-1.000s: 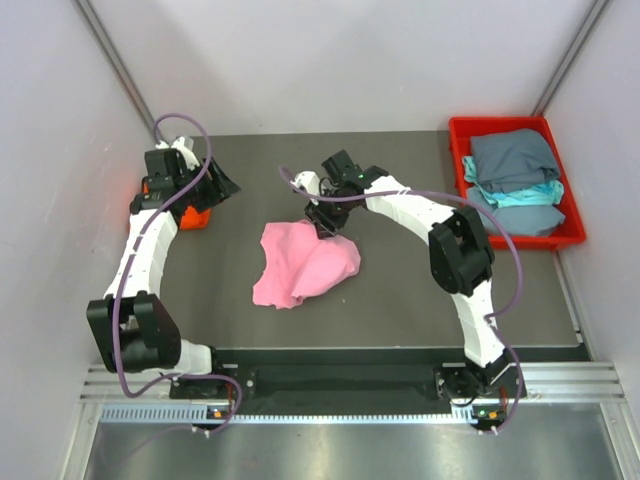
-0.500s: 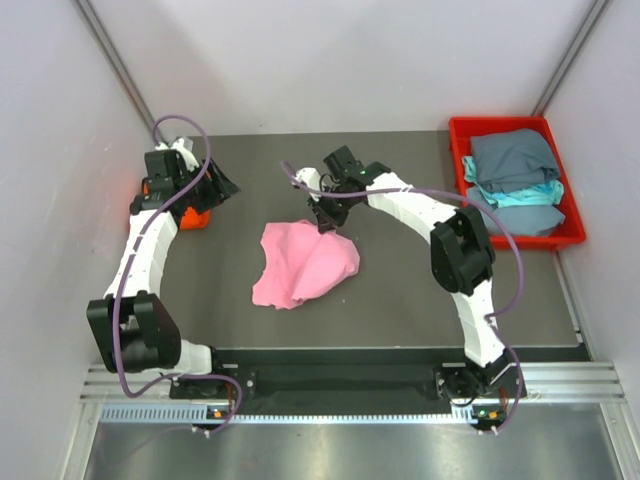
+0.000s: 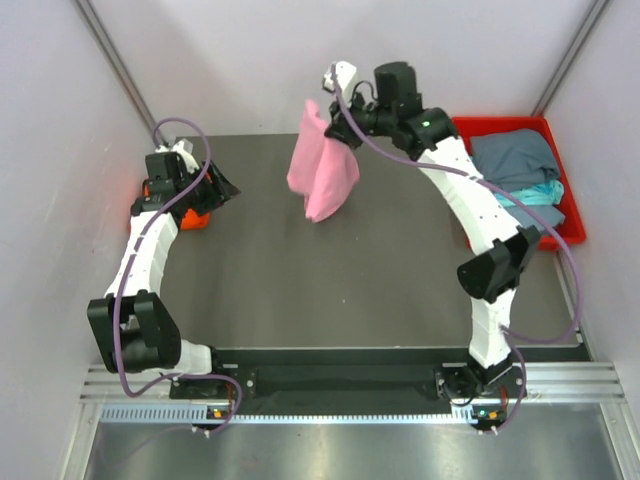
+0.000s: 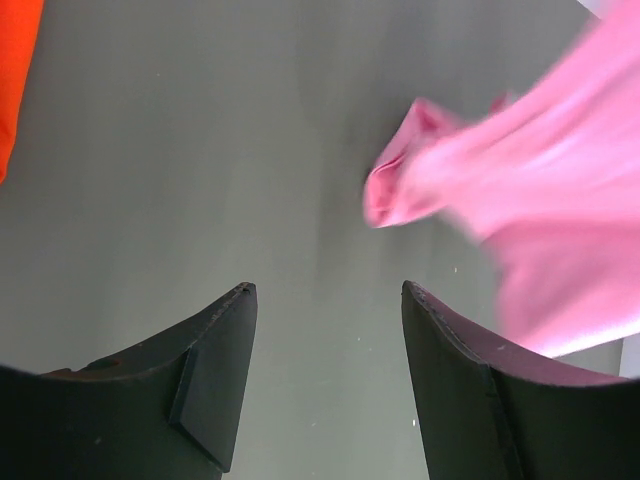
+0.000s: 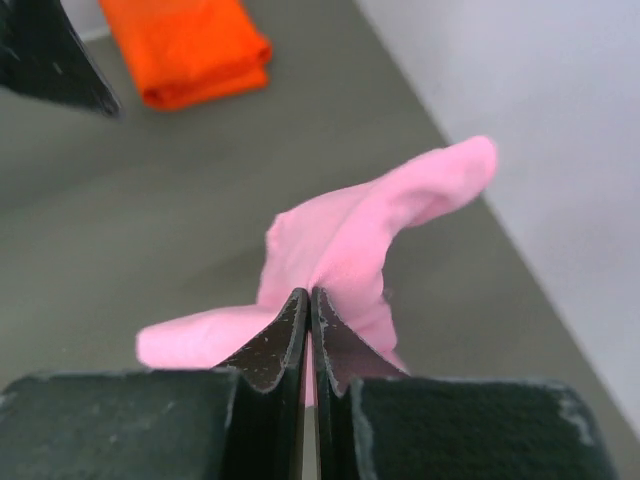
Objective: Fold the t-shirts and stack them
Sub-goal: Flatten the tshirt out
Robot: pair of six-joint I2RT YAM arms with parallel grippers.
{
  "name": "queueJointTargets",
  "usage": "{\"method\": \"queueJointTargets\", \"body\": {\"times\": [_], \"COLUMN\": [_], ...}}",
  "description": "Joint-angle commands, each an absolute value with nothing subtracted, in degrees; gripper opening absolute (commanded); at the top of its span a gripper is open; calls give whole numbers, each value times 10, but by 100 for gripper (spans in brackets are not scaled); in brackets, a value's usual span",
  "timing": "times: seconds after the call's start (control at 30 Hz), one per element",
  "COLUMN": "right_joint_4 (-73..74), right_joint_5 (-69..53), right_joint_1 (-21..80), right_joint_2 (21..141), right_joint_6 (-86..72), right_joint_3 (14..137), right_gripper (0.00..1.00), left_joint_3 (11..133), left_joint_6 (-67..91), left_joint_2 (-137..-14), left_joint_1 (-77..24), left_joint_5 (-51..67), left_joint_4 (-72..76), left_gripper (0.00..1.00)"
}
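My right gripper (image 3: pixel 338 118) is shut on the light pink t-shirt (image 3: pixel 322 165) and holds it up in the air over the far middle of the table; the cloth hangs down bunched. In the right wrist view the gripper (image 5: pixel 310 295) pinches the pink t-shirt (image 5: pixel 350 235). The pink t-shirt also shows, blurred, in the left wrist view (image 4: pixel 540 210). The folded bright orange t-shirt (image 3: pixel 193 217) lies at the far left, partly hidden under my left arm, and shows in the right wrist view (image 5: pixel 190 50). My left gripper (image 4: pixel 328 290) is open and empty, near the orange t-shirt (image 4: pixel 12 80).
A red plastic tray (image 3: pixel 506 125) stands at the far right with folded grey-blue t-shirts (image 3: pixel 515 158) and a teal one (image 3: pixel 520 195) stacked in it. White walls close in the table on three sides.
My right gripper has lifted the pink t-shirt off the table and carried it up and toward the far side. The left arm has not moved.
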State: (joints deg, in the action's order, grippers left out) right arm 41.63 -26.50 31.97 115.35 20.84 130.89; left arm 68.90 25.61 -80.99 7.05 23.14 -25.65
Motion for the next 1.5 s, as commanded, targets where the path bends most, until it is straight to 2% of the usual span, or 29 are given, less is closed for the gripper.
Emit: {"method": "queueJointTargets", "body": {"times": [0.0,0.17,0.3,0.57,0.67,0.83,0.97,1.1,1.13,1.17,1.2,1.23,1.27,1.37,1.47], "right_joint_4": [364,324,372,306,266,282,280,276,272,268,268,270,270,266,281], "right_joint_5": [-286,-265,-266,-387,-410,-407,-379,-295,-231,-193,-159,-124,-115,-123,-166], "right_joint_1": [324,331,347,381,381,331,256,190,185,182,178,176,173,185,235], "right_joint_2": [1092,1072,1084,1065,1044,1033,1082,1124,1134,1138,1143,1148,1149,1123,1099], "right_joint_6": [207,164,207,76,14,45,60,94,105,108,109,109,106,100,113], "right_joint_3": [1344,1341,1277,1381,1365,1191,1086,1037,1034,1031,1033,1035,1041,1048,1063], "right_gripper": [0,0,0,0,0,0,0,0,0,3,12,22,39,55,57], "left_joint_3": [684,686,690,684,676,680,684,687,689,688,687,686,684,679,672], "left_joint_6": [265,268,261,243,247,255,265,262,259,258,258,258,257,254,255], "left_joint_2": [-801,-799,-800,-778,-775,-782,-791,-795,-794,-794,-792,-791,-789,-787,-787], "left_joint_1": [75,75,75,93,98,98,99,98,98,98,98,99,100,99,100], "left_joint_5": [243,243,236,221,224,229,239,242,241,239,236,236,236,236,242], "left_joint_4": [-219,-213,-217,-233,-236,-226,-221,-228,-230,-230,-231,-230,-230,-229,-232], "left_gripper": [64,64,63,63,63,62,62,62,62,62,62,62,62,62,63]}}
